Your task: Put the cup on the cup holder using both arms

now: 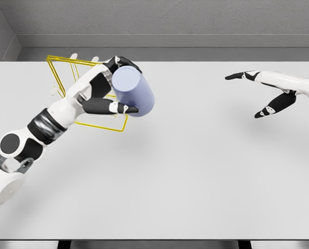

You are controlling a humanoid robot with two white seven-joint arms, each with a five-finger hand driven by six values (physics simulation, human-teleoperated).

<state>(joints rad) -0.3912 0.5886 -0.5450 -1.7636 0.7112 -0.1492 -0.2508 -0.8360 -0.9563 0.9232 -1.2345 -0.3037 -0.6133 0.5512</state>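
Matt, smooth lavender plastic-looking cylindrical cup (133, 92). Thin glossy yellow wire cup holder (61, 70), metal by appearance, near the left far corner of the smooth, matt white table (196, 171). Glossy white-and-black hard-shell left hand (100, 93).

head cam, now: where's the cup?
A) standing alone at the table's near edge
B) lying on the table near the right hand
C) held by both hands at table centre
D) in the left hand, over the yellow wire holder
D: the left hand is closed around the lavender cup, tilted over the yellow wire holder, while the right hand is open and empty, far to the right.
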